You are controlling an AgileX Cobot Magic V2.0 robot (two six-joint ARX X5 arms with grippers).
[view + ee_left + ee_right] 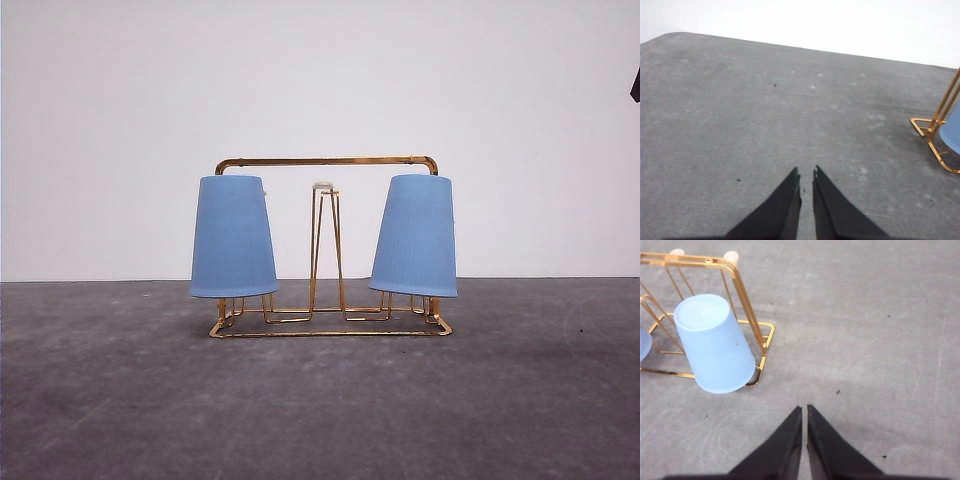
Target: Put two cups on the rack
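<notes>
Cups: left cup [233, 237] and right cup [415, 236] are seated inverted on rack [326, 161], upright axes. Both are stood clear of by left end effector [805, 174] and right end effector [804, 409], each nearly closed, empty; right is nearer.

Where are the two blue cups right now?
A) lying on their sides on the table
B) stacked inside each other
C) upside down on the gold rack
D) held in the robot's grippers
C: in the front view the left cup and the right cup both sit upside down, wide mouths down, on the gold rack, one at each end.
</notes>
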